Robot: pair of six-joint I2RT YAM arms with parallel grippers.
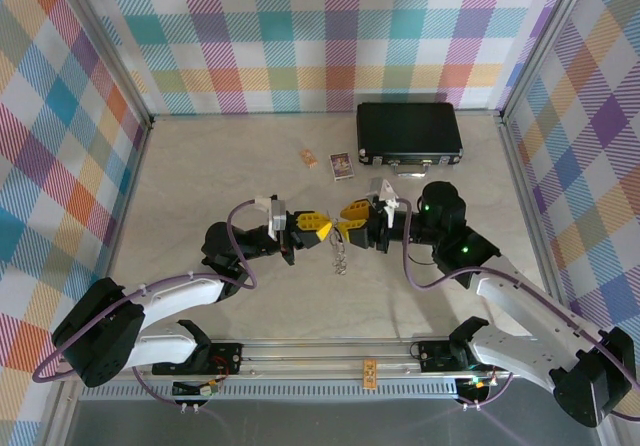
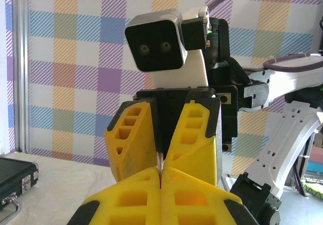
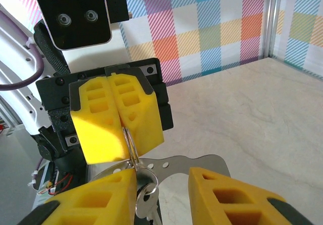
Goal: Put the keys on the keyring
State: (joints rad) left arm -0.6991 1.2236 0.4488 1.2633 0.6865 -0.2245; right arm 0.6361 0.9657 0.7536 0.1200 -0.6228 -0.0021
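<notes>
My left gripper (image 1: 322,228) is shut on the thin silver keyring (image 3: 130,140), whose edge shows between its yellow fingertips (image 2: 161,177). A silver key (image 3: 145,201) hangs from a smaller ring below the keyring, next to a flat metal tag (image 3: 204,162) with small holes. My right gripper (image 1: 348,216) faces the left one tip to tip. In the right wrist view the right gripper (image 3: 164,189) stands open, its left finger (image 3: 96,200) against the rings and its right finger (image 3: 237,200) well apart. The keys (image 1: 340,254) dangle above the table between both grippers.
A black case (image 1: 409,131) lies at the back right, also seen low at the left in the left wrist view (image 2: 15,174). Two small cards (image 1: 342,165) (image 1: 309,157) lie left of it. Checked walls enclose the beige table (image 1: 200,166).
</notes>
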